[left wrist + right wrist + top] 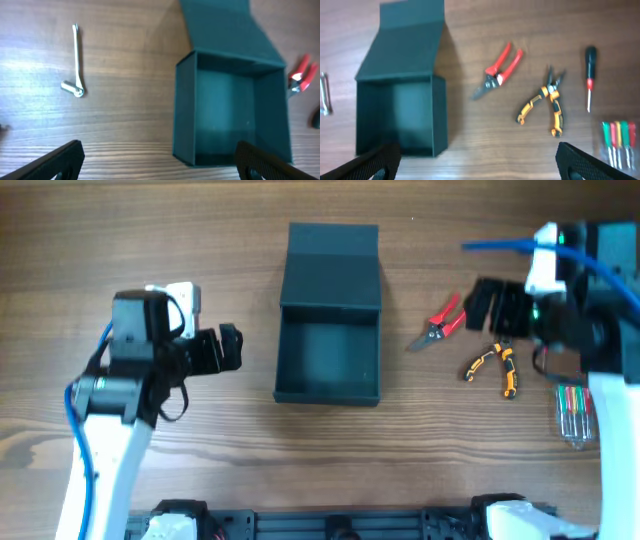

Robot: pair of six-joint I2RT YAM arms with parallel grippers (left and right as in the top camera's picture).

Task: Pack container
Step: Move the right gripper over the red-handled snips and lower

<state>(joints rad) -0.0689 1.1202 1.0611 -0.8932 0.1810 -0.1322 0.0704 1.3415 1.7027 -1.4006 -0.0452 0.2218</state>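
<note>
I saw the matte dark teal-grey rectangular container [329,356] sitting near the middle of the brown wood-grain table [250,450]. Its hinged flap lid was folded back flat on the far side, and its inside was bare.

The left gripper [230,348] hung over the table just to the left of the container. Its 2 fingers were spread wide apart and gripped nothing. The right gripper [497,305] hovered on the other side, above the hand tools. Its 2 fingers were also spread wide and empty.

To the right of the container lay the red-handled cutters [441,321]. Just beyond them were the yellow-and-black pliers [493,366], which did not touch the cutters. A slim screwdriver with a black handle and a red band [589,75] lay further right. Nearer the right edge sat a small set of drivers with red and green handles [573,415].

Well apart from the container on its left, a thin silver L-shaped wrench [76,65] rested on the wood.
</note>
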